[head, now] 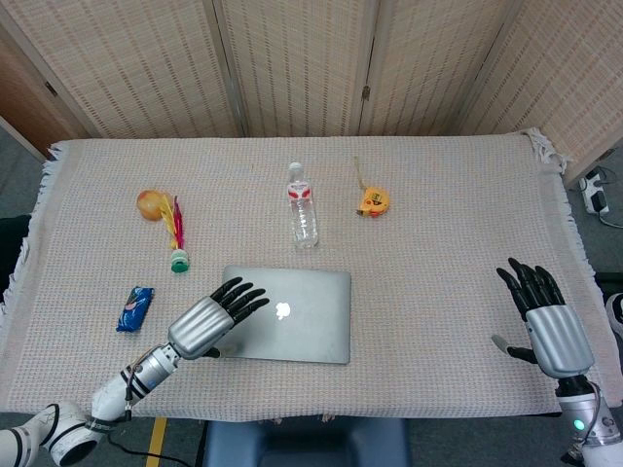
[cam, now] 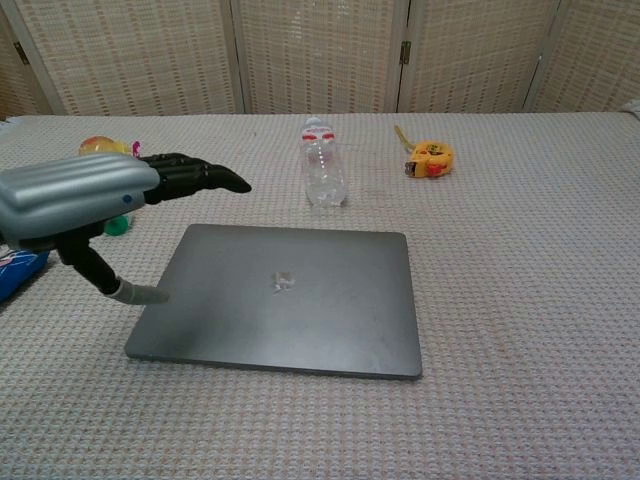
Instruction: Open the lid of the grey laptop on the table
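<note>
One laptop (head: 283,313), grey, lid down, centre of bench (head: 438,243). Left hand (head: 209,319) open above laptop's left edge; right hand (head: 547,321) open, well apart. Advice: hook fingertips under the near lip, lift slowly.

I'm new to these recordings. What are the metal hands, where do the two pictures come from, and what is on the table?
This is a two-armed robot with human-like hands, steered by a person. The head view looks down from above; the chest view looks across the table from lower down.

On the woven tablecloth lies a closed grey laptop, which the robot should open. Behind it lies a water bottle, with a yellow tape measure to its right. To the left lie an orange ball, a feathered shuttlecock and a blue snack packet.

The left hand hovers at the laptop's left edge, fingers stretched out. The right hand waits open at the far right. Neither holds anything.
</note>
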Robot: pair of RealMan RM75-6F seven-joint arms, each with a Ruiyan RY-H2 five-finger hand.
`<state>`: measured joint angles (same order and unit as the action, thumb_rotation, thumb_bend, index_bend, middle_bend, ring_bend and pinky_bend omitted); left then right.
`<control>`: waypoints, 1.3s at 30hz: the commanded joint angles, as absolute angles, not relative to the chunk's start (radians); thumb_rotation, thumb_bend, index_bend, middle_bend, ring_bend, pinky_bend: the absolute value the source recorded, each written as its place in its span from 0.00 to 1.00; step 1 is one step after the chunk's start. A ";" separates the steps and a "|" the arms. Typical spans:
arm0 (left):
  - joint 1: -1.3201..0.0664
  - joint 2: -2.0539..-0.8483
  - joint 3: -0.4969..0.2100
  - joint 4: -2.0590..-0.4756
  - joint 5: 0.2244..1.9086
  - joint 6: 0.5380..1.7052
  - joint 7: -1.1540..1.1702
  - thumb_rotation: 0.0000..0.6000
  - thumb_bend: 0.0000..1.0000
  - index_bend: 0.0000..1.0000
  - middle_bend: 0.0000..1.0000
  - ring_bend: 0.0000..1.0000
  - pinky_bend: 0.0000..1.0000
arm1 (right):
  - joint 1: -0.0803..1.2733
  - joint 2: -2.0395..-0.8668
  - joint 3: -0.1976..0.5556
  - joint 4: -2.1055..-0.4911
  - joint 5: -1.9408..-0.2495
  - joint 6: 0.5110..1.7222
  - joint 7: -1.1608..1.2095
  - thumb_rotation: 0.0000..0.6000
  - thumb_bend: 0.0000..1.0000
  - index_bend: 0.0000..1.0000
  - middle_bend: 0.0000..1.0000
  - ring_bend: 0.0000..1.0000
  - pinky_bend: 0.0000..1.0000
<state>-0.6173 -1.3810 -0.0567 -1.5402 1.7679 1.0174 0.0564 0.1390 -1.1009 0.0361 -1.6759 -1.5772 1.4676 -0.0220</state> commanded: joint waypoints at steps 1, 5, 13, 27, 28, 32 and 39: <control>-0.655 -1.429 -0.053 -1.523 1.747 0.967 0.078 1.00 0.25 0.09 0.08 0.04 0.00 | 0.137 -1.102 0.036 -1.676 -1.574 1.467 -0.022 1.00 0.16 0.00 0.00 0.00 0.00; -0.683 -1.487 -0.051 -1.499 1.728 0.937 0.108 1.00 0.24 0.08 0.08 0.04 0.00 | 0.136 -1.107 0.036 -1.673 -1.570 1.463 -0.025 1.00 0.16 0.00 0.00 0.00 0.00; -0.718 -1.571 -0.057 -1.482 1.683 0.913 0.136 1.00 0.24 0.07 0.08 0.04 0.00 | 0.135 -1.114 0.037 -1.664 -1.567 1.460 -0.018 1.00 0.16 0.00 0.00 0.00 0.00; -0.762 -1.682 -0.062 -1.420 1.584 0.858 0.200 1.00 0.24 0.06 0.08 0.04 0.00 | 0.131 -1.119 0.036 -1.642 -1.564 1.456 0.006 1.00 0.16 0.00 0.00 0.00 0.00; -0.764 -1.688 -0.061 -1.415 1.579 0.857 0.202 1.00 0.24 0.06 0.08 0.04 0.00 | 0.131 -1.120 0.036 -1.641 -1.563 1.455 0.008 1.00 0.16 0.00 0.00 0.00 0.00; -0.769 -1.707 -0.059 -1.396 1.564 0.856 0.210 1.00 0.24 0.06 0.08 0.04 0.00 | 0.131 -1.120 0.036 -1.637 -1.565 1.456 0.012 1.00 0.16 0.00 0.00 0.00 0.00; -0.775 -1.734 -0.058 -1.359 1.538 0.860 0.214 1.00 0.23 0.06 0.08 0.04 0.00 | 0.128 -1.120 0.036 -1.632 -1.564 1.457 0.018 1.00 0.16 0.00 0.00 0.00 0.00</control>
